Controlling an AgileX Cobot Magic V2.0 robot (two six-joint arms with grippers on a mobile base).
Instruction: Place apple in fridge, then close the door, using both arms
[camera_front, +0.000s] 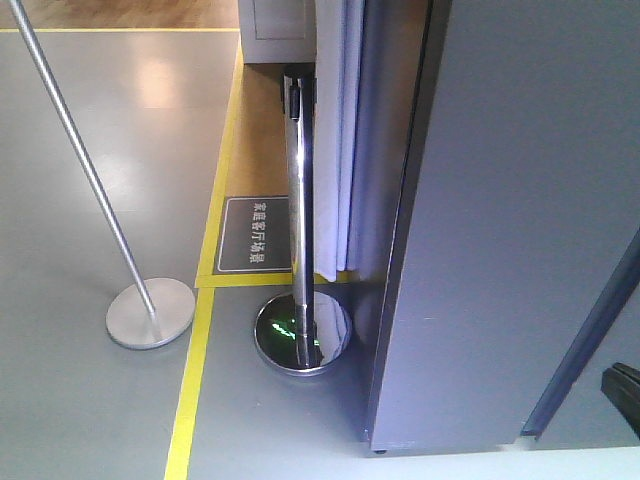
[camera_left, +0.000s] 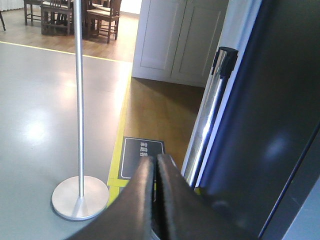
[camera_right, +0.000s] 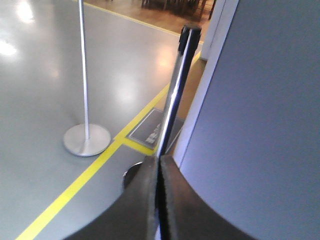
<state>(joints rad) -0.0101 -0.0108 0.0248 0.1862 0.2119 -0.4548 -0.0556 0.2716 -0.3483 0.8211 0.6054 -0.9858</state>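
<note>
1. Glossy grey floor (camera_front: 90, 400) crossed by a yellow line (camera_front: 190, 380), with wood flooring beyond at 12 o'clock.
2. Dark-grey fridge (camera_front: 500, 220) filling the right side of the front view, standing on the floor; only outer panels visible, interior out of sight.
3. Door (camera_front: 590, 330) possibly the slanted dark edge at 4 o'clock in the front view; open or shut impossible to tell.
4. Apple not visible in any view.
5. Chrome barrier post (camera_front: 300, 200) upright just beside the fridge's left edge, on a mirrored round base (camera_front: 303, 335).
6. Second matte silver pole (camera_front: 80, 160) leaning at 9 o'clock, on a flat disc base (camera_front: 150, 312), well apart from the fridge.
7. Dark floor sign (camera_front: 255, 233) with white lettering between the two poles, at 12 o'clock from the chrome base.
8. Left gripper (camera_left: 156, 160): black jaws pressed together, nothing between them, pointing toward the floor sign.
9. Right gripper (camera_right: 159, 161): jaws likewise closed tight and empty, aimed at the chrome post beside the fridge's side.
</note>
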